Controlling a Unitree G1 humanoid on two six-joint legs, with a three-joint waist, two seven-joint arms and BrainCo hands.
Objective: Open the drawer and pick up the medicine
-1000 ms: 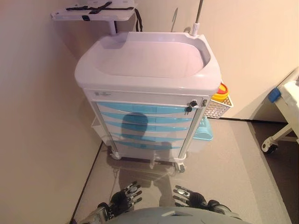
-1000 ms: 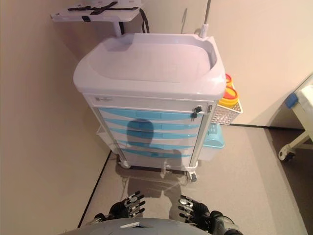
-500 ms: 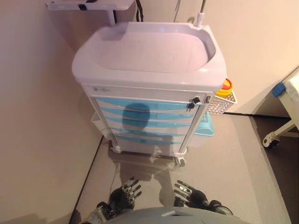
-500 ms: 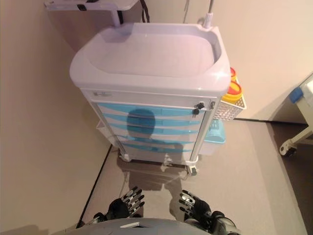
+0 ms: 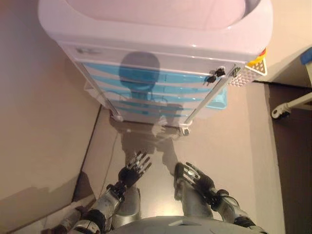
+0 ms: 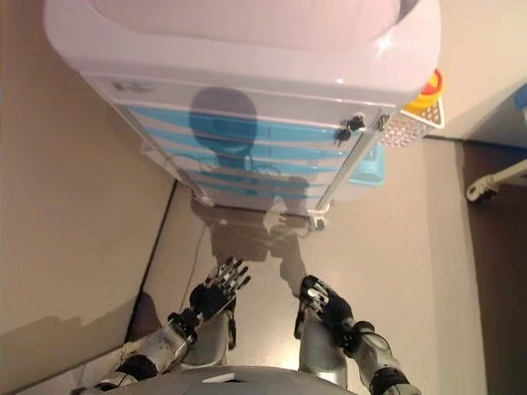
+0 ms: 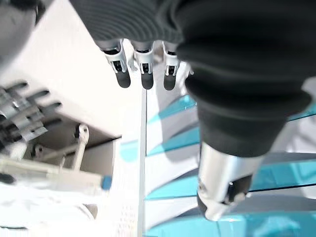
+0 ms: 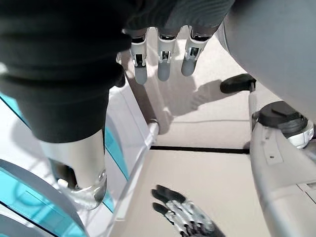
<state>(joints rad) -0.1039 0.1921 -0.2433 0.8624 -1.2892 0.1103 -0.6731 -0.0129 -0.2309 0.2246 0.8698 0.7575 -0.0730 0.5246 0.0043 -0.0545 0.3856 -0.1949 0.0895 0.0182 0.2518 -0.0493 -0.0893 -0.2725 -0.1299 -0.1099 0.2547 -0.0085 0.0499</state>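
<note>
A white medical cart (image 5: 161, 39) stands in front of me, with a stack of shut light-blue drawers (image 5: 161, 80) down its front. A bunch of keys (image 5: 214, 76) hangs in a lock at the top drawer's right end. No medicine shows in any view. My left hand (image 5: 132, 171) and right hand (image 5: 197, 179) hang low over the floor, well short of the cart. Both are open and hold nothing. In the left wrist view the straight fingers (image 7: 143, 74) point toward the drawer fronts (image 7: 173, 148). In the right wrist view the fingers (image 8: 163, 64) are also straight.
A white mesh basket (image 5: 253, 73) with a yellow container (image 5: 258, 54) hangs on the cart's right side, above a light-blue bin (image 5: 222, 97). The cart stands on castors (image 5: 184, 130). A wall (image 5: 39, 122) is close on the left. A wheeled bed frame (image 5: 287, 105) is at the right.
The whole picture has shifted: the cart now looms larger and higher, so the camera has moved closer and tilted down. Both hands reach a little further forward, still open.
</note>
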